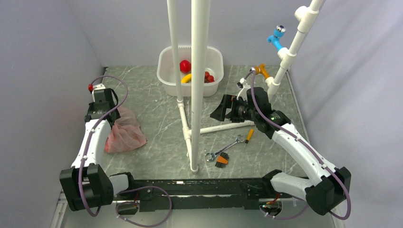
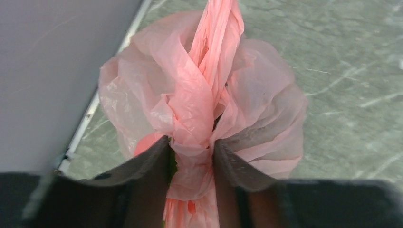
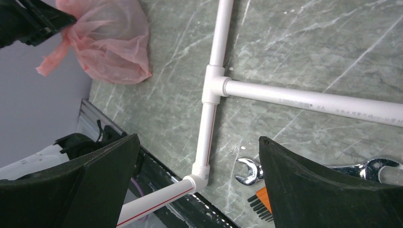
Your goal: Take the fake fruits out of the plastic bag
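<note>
The pink plastic bag (image 1: 124, 134) lies slumped on the table by the left wall. My left gripper (image 1: 102, 110) is shut on its twisted neck, and in the left wrist view (image 2: 190, 145) the black fingers pinch the bunched plastic (image 2: 204, 90). A red round fruit (image 2: 145, 142) shows through the bag beside the left finger, with a green sliver (image 2: 171, 164) next to it. A red fruit (image 1: 185, 65), a yellow banana (image 1: 187, 78) and small red pieces (image 1: 208, 76) lie in the white tub (image 1: 164, 71). My right gripper (image 1: 218, 111) is open and empty above the table's middle (image 3: 198, 137). The bag also shows in the right wrist view (image 3: 111, 42).
A white PVC pipe frame (image 1: 198, 71) stands mid-table with floor pipes (image 3: 304, 100). A wrench (image 1: 223, 149), an orange brush (image 1: 221, 161) and an orange-handled screwdriver (image 1: 249, 135) lie near the front. A blue tap is fitted on the right pipe.
</note>
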`<state>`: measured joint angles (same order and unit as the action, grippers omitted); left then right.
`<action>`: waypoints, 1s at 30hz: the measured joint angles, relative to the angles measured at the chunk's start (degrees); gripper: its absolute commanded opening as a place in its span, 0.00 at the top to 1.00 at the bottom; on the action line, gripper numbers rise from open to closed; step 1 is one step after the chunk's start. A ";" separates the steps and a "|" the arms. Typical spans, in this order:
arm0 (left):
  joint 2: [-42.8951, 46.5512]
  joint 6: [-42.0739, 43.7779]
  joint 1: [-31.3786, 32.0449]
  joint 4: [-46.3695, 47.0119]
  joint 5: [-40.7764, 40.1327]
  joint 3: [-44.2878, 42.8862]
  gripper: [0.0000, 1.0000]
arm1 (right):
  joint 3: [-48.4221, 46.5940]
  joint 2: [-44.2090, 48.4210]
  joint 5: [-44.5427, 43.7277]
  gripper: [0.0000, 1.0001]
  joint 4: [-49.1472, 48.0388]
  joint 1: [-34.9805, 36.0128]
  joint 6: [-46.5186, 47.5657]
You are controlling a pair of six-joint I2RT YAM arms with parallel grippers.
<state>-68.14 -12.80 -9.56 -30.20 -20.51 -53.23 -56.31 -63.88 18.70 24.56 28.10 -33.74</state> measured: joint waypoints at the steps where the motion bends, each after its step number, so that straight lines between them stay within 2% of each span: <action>1: -0.42 0.42 0.00 -0.15 1.55 -0.50 0.78 | 0.17 -0.35 -0.35 0.00 0.04 0.26 -0.02; 6: -2.34 3.37 0.31 -0.83 10.95 -2.62 0.91 | 0.55 -2.10 -1.44 0.00 0.50 1.88 -0.44; 10: -2.60 6.19 2.51 -1.07 18.08 -3.04 0.91 | 0.57 -3.02 -2.16 0.00 0.50 4.33 -0.46; 16: -1.92 10.56 10.62 -0.57 28.26 -3.04 0.95 | 0.57 -5.57 -3.54 0.00 0.37 9.33 -0.46; 26: 0.98 14.93 18.71 -0.39 36.30 -2.86 0.96 | -3.08 -12.96 -10.78 0.00 0.44 21.94 0.35; 30: 2.38 16.17 21.22 0.20 39.32 -2.51 1.00 | -6.12 -17.22 -14.34 0.00 0.33 26.47 1.22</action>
<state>-65.76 3.38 11.66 -30.00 18.81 -55.75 -62.43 -81.10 4.36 24.88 54.57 -32.51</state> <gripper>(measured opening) 0.104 0.994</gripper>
